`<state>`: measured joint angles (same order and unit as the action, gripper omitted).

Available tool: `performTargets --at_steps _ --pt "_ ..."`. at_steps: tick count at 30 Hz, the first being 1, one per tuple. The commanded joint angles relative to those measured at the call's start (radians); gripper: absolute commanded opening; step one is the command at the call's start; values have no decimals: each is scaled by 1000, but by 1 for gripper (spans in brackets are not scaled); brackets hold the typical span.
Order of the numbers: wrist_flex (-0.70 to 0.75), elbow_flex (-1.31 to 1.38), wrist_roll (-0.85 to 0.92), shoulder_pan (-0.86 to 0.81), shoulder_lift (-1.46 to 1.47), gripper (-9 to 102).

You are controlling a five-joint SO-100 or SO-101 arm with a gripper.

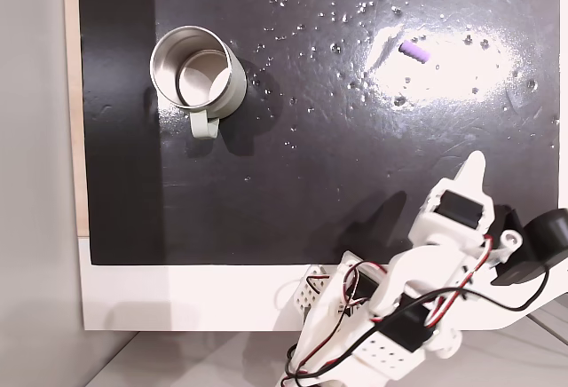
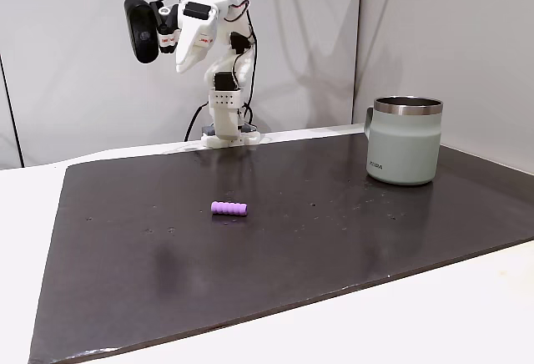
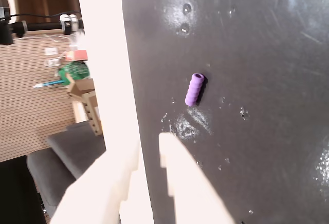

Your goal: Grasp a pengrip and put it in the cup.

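Note:
The light-purple pengrip (image 1: 414, 51) lies flat on the black mat, in a bright glare patch at the upper right of a fixed view. From the side it rests mid-mat as a short ribbed tube (image 2: 229, 208). The silvery cup (image 1: 197, 72) stands upright at the mat's upper left, its pale handle pointing toward the near edge; in the other fixed view the cup (image 2: 405, 140) is at the right. My gripper (image 1: 477, 165) hangs raised near the arm's base, far from both, with its jaws together and nothing held. In the wrist view the pengrip (image 3: 195, 89) lies ahead of the gripper (image 3: 151, 147).
The black mat (image 1: 311, 201) covers most of the white table (image 1: 177, 298) and carries small shiny specks (image 1: 337, 14). The arm's base (image 2: 224, 126) stands at the mat's far edge. Walls close in behind the table. A camera (image 2: 142, 28) sticks out beside the wrist.

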<state>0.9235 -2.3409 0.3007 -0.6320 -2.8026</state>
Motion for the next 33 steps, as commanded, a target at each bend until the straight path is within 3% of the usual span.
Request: performTargets --at_steps 1,16,33 --pt "32 244 -28 5 221 0" --pt "112 781 -43 98 792 5" --pt "344 1287 25 87 1388 8"
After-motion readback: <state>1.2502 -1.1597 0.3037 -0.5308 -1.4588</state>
